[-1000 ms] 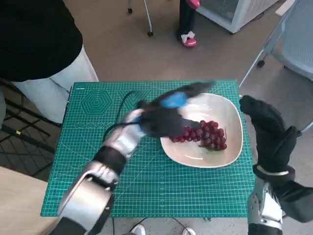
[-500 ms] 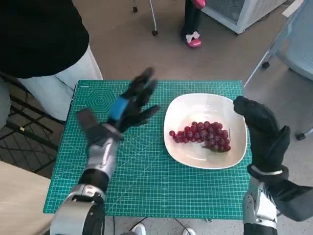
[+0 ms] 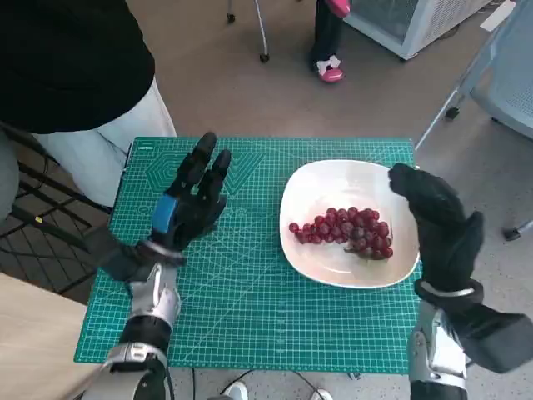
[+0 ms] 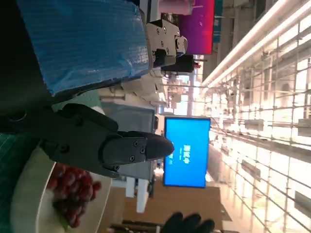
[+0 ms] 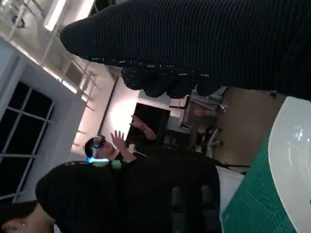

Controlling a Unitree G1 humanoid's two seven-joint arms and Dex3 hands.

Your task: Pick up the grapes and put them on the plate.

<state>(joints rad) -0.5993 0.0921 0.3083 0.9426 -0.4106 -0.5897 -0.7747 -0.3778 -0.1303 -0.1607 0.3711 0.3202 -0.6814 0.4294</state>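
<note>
A bunch of red grapes [image 3: 346, 231] lies in the white plate [image 3: 331, 179] on the right side of the green mat. My left hand [image 3: 187, 204] hovers over the mat's left half, well clear of the plate, fingers spread and holding nothing. My right hand [image 3: 437, 223] is raised at the plate's right rim, fingers together, empty. The left wrist view shows the grapes [image 4: 70, 189] on the plate [image 4: 26, 194] beyond my black fingers [image 4: 104, 143]. In the right wrist view the glove [image 5: 209, 43] spans the top and the plate rim [image 5: 289, 160] shows at the edge.
The green cutting mat [image 3: 250, 283] covers the small table. A person in black top and pale trousers [image 3: 83, 92] stands at the table's far left corner. Another person's feet [image 3: 326, 62] and chair legs [image 3: 250, 25] are on the floor beyond. A person [image 5: 121, 184] shows in the right wrist view.
My left hand has drawn back from the plate leftward over the mat, fingers spread. The right hand shifted slightly toward the plate's rim.
</note>
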